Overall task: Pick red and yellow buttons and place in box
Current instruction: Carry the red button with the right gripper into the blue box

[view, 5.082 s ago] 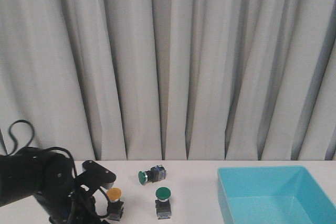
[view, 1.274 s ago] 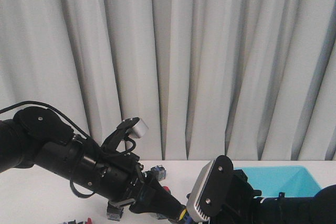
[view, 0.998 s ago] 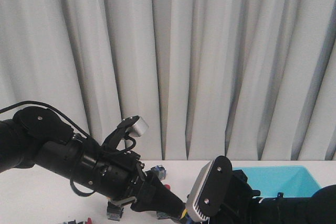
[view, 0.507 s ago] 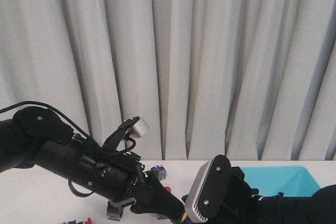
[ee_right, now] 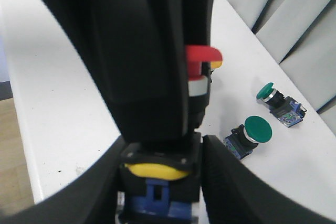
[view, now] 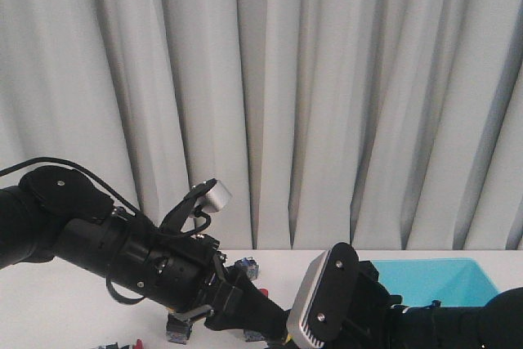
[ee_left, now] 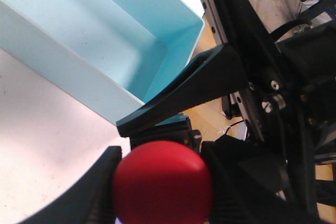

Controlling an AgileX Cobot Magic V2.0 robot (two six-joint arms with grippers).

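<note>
Since five seconds earlier, when only the left arm crouched beside the buttons, we had both arms raised at the table's middle: the left gripper (ee_left: 157, 182) clenched on the red button (ee_left: 163, 184), the right gripper (ee_right: 160, 182) on the base of the same button (ee_right: 155, 170). The box (ee_left: 131, 45), at three o'clock of the grippers in the front view, showed nothing inside, so we judged both drops still ahead.

Both arms meet left of the box (view: 425, 274), with three loose buttons (ee_right: 248, 136) behind them.
</note>
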